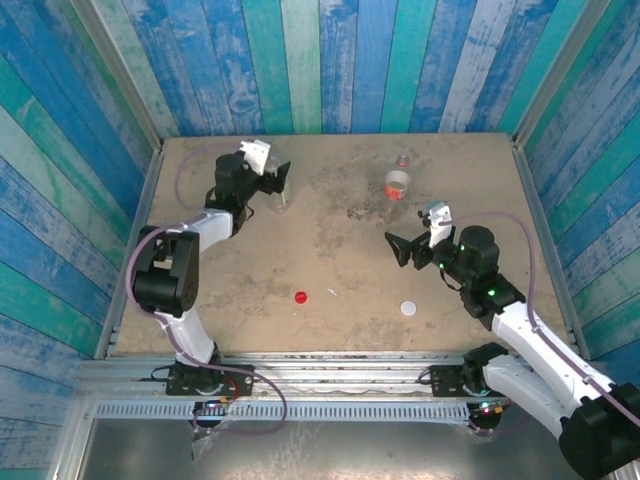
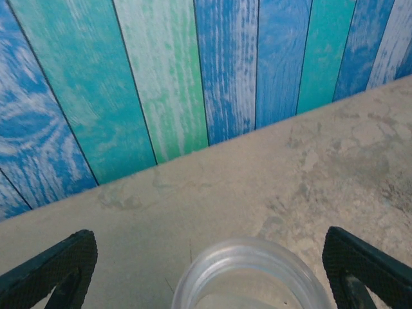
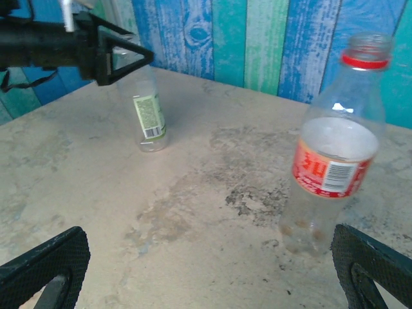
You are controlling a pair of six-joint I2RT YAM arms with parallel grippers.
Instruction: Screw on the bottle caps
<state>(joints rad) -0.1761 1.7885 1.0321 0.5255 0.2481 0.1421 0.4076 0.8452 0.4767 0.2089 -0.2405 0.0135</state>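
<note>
Red cap (image 1: 301, 297) and white cap (image 1: 408, 308) lay untouched at near edge. Left gripper (image 1: 278, 180) gaped wide astride green-label bottle (image 3: 149, 119); right gripper (image 1: 397, 250) wide, empty. Risk: off-centre closure could topple that bottle.

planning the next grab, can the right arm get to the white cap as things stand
Probably yes: the white cap lies bare on the table close to the open right fingers, with nothing between them.

Clear glossy plastic bottles (image 3: 328, 154) on a matt, mottled table (image 1: 340, 250).
</note>
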